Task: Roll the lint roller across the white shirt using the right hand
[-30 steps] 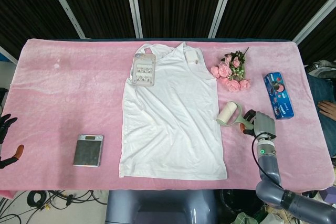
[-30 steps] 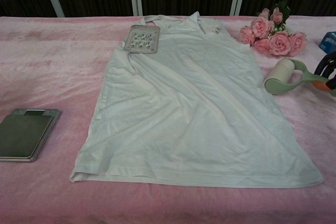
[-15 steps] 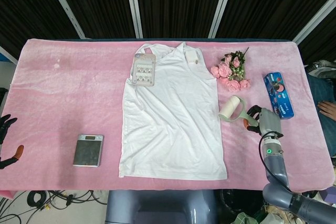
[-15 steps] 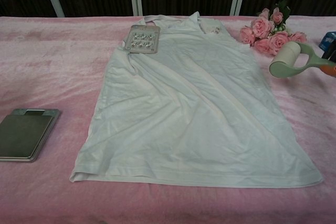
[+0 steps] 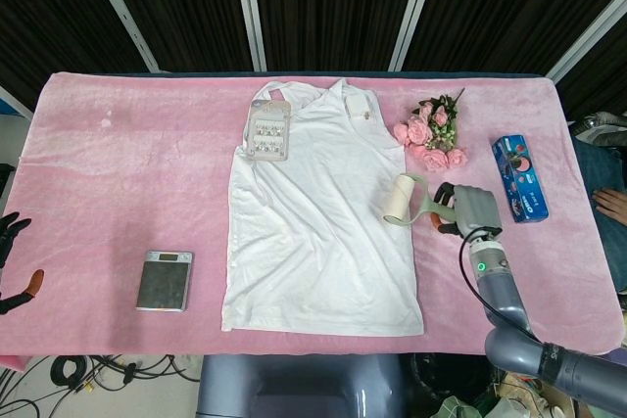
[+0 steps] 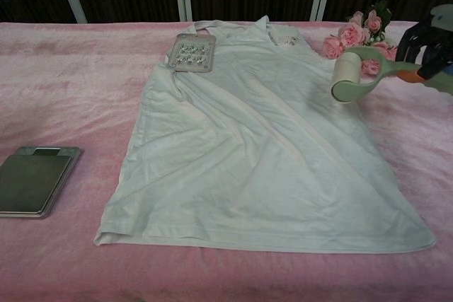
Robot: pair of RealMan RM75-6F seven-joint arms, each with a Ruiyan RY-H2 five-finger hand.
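Observation:
A white sleeveless shirt [image 5: 323, 212] [image 6: 255, 153] lies flat down the middle of the pink table cover. My right hand [image 5: 462, 210] [image 6: 427, 46] grips the green handle of the lint roller [image 5: 400, 199] [image 6: 347, 77], whose white drum hangs over the shirt's right edge; whether the drum touches the cloth I cannot tell. My left hand [image 5: 12, 259] shows only at the far left edge of the head view, off the table, with its fingers apart and nothing in them.
A clear blister pack [image 5: 268, 132] [image 6: 193, 52] lies on the shirt's top left. Pink roses [image 5: 431, 134] [image 6: 361, 33] sit just behind the roller. A blue box [image 5: 517, 177] is right of my hand. A grey scale [image 5: 165, 280] [image 6: 32, 180] lies at front left.
My right hand has lifted the lint roller off the pink cover and carried it left, so the drum now hangs over the shirt's right edge. The left hand has not moved.

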